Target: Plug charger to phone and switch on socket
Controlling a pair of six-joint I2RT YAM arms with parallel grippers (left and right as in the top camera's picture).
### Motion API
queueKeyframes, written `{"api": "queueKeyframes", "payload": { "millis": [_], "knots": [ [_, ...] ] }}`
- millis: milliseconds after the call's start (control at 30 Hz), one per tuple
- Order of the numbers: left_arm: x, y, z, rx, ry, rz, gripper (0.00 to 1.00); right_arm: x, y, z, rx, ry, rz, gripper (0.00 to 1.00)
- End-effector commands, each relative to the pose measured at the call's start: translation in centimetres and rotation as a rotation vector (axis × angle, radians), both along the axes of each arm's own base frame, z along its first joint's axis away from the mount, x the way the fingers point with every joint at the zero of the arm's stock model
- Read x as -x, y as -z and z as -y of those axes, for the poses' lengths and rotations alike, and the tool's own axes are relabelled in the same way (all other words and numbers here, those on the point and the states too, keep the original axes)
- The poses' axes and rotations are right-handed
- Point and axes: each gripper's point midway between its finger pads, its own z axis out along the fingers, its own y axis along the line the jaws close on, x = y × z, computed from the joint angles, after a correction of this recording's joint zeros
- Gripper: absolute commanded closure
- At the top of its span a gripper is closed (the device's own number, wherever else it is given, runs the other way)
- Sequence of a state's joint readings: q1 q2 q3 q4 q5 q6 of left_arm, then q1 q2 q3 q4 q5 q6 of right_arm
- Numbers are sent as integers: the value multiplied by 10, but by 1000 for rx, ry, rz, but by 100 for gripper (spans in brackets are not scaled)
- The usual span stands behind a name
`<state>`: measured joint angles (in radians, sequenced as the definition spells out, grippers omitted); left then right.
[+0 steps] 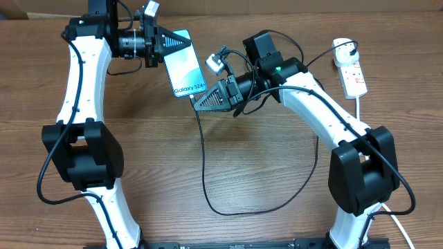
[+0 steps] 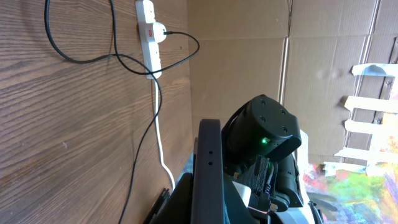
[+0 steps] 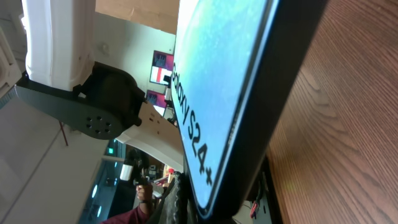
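My left gripper (image 1: 163,45) is shut on the top end of the phone (image 1: 184,66) and holds it above the table, screen up, showing "Galaxy S24". My right gripper (image 1: 203,104) is at the phone's bottom edge, closed on the charger's connector end. The thin black cable (image 1: 205,166) hangs from there, loops over the table and runs to the white plug (image 1: 342,48) in the socket (image 1: 354,75). The connector tip itself is hidden. In the right wrist view the phone (image 3: 211,93) fills the frame above my jaws (image 3: 211,208). In the left wrist view its dark edge (image 2: 208,168) rises from my jaws (image 2: 208,208).
The socket (image 2: 148,31) lies at the far right of the wooden table, with a thick white cord (image 2: 158,134) running toward the front edge. The cable loop (image 1: 277,200) lies between the two arm bases. Cardboard walls stand behind the table.
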<state>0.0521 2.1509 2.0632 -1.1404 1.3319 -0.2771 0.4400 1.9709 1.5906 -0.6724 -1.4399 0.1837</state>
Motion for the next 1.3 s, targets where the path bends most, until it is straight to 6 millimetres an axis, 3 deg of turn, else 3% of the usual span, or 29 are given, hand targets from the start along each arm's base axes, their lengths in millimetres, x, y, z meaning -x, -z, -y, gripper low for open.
{"api": "queueKeyframes", "payload": {
  "millis": [0, 1267],
  "knots": [
    [6, -19, 8, 49, 38, 50, 96, -3, -12, 8, -16, 21, 32, 96],
    [5, -16, 6, 35, 24, 24, 96, -8, -6, 7, 25, 48, 19, 96]
  ]
}}
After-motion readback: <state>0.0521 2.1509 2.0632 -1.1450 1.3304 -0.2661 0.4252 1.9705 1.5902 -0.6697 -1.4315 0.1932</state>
